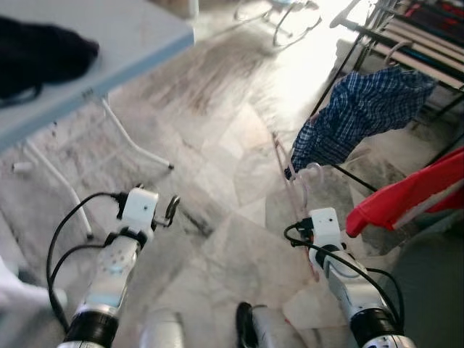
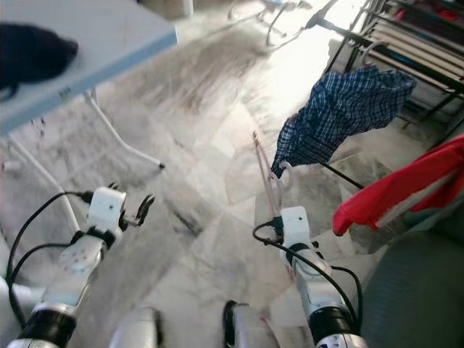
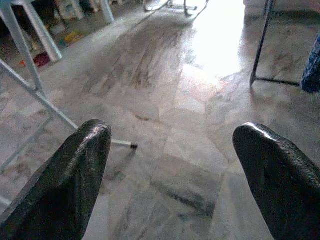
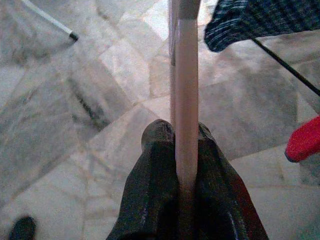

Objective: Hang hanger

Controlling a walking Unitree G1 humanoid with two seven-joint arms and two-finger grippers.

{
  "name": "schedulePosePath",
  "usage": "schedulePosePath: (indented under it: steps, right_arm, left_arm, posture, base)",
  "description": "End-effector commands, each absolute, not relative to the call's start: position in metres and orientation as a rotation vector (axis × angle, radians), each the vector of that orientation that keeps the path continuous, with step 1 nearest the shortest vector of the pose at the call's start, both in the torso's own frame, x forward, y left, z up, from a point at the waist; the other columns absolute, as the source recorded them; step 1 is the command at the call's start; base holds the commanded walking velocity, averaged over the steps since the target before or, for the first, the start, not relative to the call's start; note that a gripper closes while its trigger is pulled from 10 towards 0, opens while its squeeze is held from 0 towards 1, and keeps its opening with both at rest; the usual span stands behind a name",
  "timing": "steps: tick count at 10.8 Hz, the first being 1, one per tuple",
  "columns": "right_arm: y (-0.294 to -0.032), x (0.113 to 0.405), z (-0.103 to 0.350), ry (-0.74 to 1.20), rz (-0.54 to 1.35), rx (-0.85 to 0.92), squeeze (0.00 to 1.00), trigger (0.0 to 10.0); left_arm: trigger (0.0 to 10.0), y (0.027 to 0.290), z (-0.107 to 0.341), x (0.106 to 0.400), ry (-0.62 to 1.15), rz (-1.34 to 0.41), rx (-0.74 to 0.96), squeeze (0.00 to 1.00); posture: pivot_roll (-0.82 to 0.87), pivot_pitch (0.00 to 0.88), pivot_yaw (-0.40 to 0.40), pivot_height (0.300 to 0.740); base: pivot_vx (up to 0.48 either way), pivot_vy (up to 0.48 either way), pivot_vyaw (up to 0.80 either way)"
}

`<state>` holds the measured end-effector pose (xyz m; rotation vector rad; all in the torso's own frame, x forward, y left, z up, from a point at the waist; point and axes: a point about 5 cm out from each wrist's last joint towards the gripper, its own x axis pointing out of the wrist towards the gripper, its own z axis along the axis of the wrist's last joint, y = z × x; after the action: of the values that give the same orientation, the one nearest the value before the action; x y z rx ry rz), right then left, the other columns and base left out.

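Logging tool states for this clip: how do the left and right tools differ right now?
The left tool is open, its fingers spread wide over bare marble floor; the right tool is shut on the pale pink hanger. The left tool holds nothing and points ahead over open floor, with the white folding table off to its left; the right one faces the blue checked shirt on the rack. Both sit low over the floor.

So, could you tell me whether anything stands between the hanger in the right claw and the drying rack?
Yes. The right claw is shut on the pink hanger, and a blue checked shirt drapes over the rack just ahead of it, with a red garment to its right. Bare bars show higher up.
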<state>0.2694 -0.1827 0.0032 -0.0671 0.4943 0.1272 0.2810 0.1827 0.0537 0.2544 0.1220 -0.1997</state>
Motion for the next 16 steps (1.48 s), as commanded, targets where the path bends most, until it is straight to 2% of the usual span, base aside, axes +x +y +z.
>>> schedulePosePath:
  steps: [1,5,8,10,13,16]
  right_arm:
    - [-0.187,0.27,0.006,0.481,0.1,-0.061,0.0,10.0]
    - [-0.184,0.274,0.01,0.473,0.08,-0.047,0.0,10.0]
    - [-0.189,0.274,0.011,0.473,0.009,-0.02,0.0,10.0]
    - [-0.192,0.275,0.011,0.461,-0.05,-0.002,0.0,10.0]
    - [-0.193,0.279,0.014,0.418,-0.128,0.056,0.0,10.0]
    - [-0.198,0.27,0.01,0.4,-0.219,0.086,0.0,10.0]
  left_arm:
    - [10.0,0.19,0.05,0.279,0.148,-0.18,0.248,0.0]
    - [10.0,0.183,0.046,0.281,0.145,-0.221,0.233,0.0]
    - [10.0,0.18,0.045,0.28,0.143,-0.266,0.239,0.0]
    - [10.0,0.175,0.044,0.279,0.132,-0.313,0.224,0.0]
    - [10.0,0.167,0.034,0.268,0.167,-0.365,0.239,0.0]
    - [10.0,0.169,0.028,0.266,0.194,-0.37,0.198,0.0]
  posture:
    - [0.0,0.121,-0.089,0.74]
    - [-0.01,0.12,-0.086,0.74]
    - [-0.01,0.123,-0.08,0.74]
    - [0.0,0.122,-0.076,0.74]
    - [0.0,0.117,-0.037,0.74]
    - [-0.02,0.112,-0.005,0.74]
  base:
    - [0.0,0.48,-0.78]
    - [0.0,0.47,-0.79]
    - [0.326,0.346,-0.62]
    - [0.405,0.15,0.0]
    - [0.0,0.0,0.0]
    - [0.0,0.0,0.0]
